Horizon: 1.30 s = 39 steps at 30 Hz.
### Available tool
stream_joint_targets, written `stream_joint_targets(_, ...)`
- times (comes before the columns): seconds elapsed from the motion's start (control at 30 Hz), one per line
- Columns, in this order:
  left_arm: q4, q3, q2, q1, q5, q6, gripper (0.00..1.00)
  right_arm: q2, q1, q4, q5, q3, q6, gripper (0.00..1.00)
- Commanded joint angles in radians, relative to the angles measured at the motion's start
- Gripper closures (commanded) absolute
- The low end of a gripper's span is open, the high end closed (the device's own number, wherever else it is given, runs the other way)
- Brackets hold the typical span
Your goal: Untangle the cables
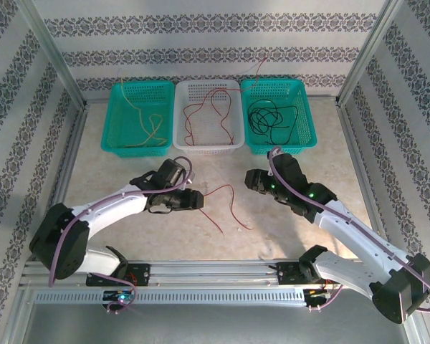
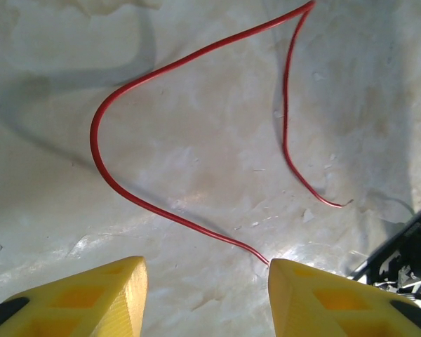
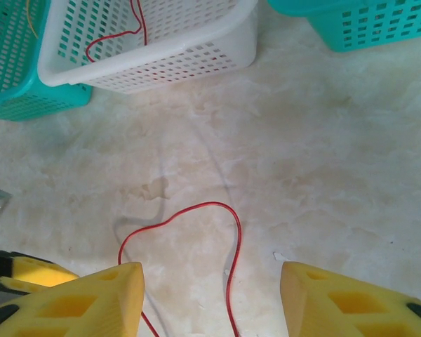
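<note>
A loose red cable (image 1: 231,188) lies in a loop on the table between my two grippers. My left gripper (image 1: 198,201) is open just left of it. In the left wrist view this red cable (image 2: 199,227) runs up to the tip of the right-hand finger, and the left gripper (image 2: 207,270) has nothing between its fingers. My right gripper (image 1: 251,180) is open to the right of the loop. In the right wrist view the red loop (image 3: 196,205) lies on the table under the open right gripper (image 3: 212,274). A yellow cable (image 1: 154,132), another red cable (image 1: 201,107) and a black cable (image 1: 269,115) lie in the baskets.
Three baskets stand in a row at the back: a teal one (image 1: 136,149) on the left, a white one (image 1: 208,147) in the middle, a teal one (image 1: 279,145) on the right. Patterned walls close in the table. A thin red wire (image 1: 261,64) rises from the white basket.
</note>
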Motion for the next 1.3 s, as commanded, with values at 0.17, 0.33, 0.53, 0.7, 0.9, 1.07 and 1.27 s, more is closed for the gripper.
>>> stream_joint_targets(0.17, 0.051, 0.034, 0.091, -0.038, -0.044, -0.085, 0.53, 0.028, 0.006, 0.048, -0.017, 0.016, 0.015, 0.46)
stream_joint_targets(0.33, 0.019, 0.063, 0.139, -0.047, -0.069, -0.069, 0.54, 0.017, 0.007, 0.050, -0.022, 0.001, 0.022, 0.45)
stream_joint_targets(0.53, 0.024, 0.086, 0.203, -0.061, -0.082, -0.071, 0.56, 0.007, 0.007, 0.047, -0.026, -0.004, 0.029, 0.45)
stream_joint_targets(0.7, -0.051, 0.120, 0.207, -0.078, -0.126, -0.040, 0.57, 0.013, 0.009, 0.040, -0.028, 0.014, 0.024, 0.45)
stream_joint_targets(0.9, -0.098, 0.116, 0.199, -0.088, -0.163, -0.028, 0.56, 0.040, 0.009, 0.055, -0.034, 0.023, 0.029, 0.45)
stream_joint_targets(1.07, -0.123, 0.121, 0.204, -0.097, -0.193, -0.016, 0.54, 0.051, 0.018, 0.056, -0.031, 0.033, 0.028, 0.45)
stream_joint_targets(1.27, -0.069, 0.137, 0.248, -0.097, -0.187, -0.028, 0.54, 0.048, 0.024, 0.051, -0.031, 0.033, 0.029, 0.45)
